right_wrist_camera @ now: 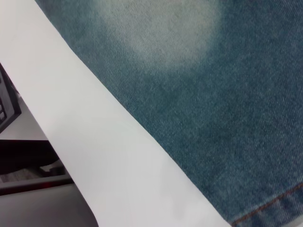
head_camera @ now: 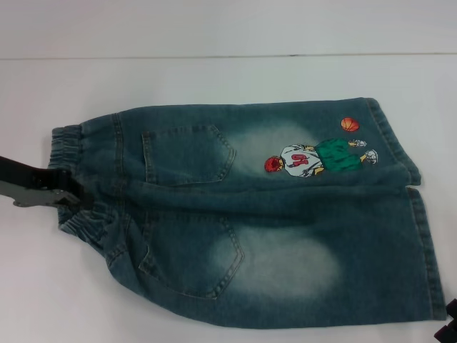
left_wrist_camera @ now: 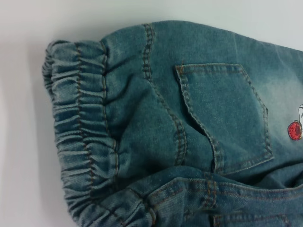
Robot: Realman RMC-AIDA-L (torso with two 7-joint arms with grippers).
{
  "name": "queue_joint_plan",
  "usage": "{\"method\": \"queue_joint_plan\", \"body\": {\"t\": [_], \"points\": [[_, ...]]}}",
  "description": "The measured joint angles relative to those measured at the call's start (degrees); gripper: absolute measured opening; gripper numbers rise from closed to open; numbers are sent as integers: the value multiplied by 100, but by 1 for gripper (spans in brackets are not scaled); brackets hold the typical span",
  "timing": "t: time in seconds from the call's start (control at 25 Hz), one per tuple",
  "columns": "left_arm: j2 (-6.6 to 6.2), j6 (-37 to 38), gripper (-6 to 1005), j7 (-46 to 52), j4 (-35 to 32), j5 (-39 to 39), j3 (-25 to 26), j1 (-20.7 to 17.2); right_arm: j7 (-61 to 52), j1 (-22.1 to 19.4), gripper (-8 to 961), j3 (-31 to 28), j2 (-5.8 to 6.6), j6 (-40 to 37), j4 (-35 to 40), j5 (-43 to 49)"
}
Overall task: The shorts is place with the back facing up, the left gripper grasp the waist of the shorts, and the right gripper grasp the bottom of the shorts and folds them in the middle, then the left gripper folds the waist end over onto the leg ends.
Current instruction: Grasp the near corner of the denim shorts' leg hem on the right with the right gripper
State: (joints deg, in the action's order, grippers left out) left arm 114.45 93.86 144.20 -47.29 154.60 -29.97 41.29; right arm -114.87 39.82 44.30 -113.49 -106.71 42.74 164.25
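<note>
At the head view's left edge the left gripper (head_camera: 63,193) seems pinched on the shorts' (head_camera: 285,236) waist (head_camera: 78,143); right gripper (head_camera: 450,325) barely visible, state untellable.

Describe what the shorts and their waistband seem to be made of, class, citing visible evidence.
The shorts: apparently denim, faded blue-green with pale worn patches; diagonal twill weave and tan topstitching show. The waistband: the same denim, gathered into ruffles, probably over elastic, which is hidden.
</note>
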Motion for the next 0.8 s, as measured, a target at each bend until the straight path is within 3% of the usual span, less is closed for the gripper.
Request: {"method": "queue_joint_plan", "body": {"t": [0.44,0.8], "points": [[22,-46,48,-12,21,0,0,2,27,18,787,-75,-58,92,28,-124],[18,-63,48,-22,76,0,0,11,105,16,788,-106,-8,-50,182,-392]]}}
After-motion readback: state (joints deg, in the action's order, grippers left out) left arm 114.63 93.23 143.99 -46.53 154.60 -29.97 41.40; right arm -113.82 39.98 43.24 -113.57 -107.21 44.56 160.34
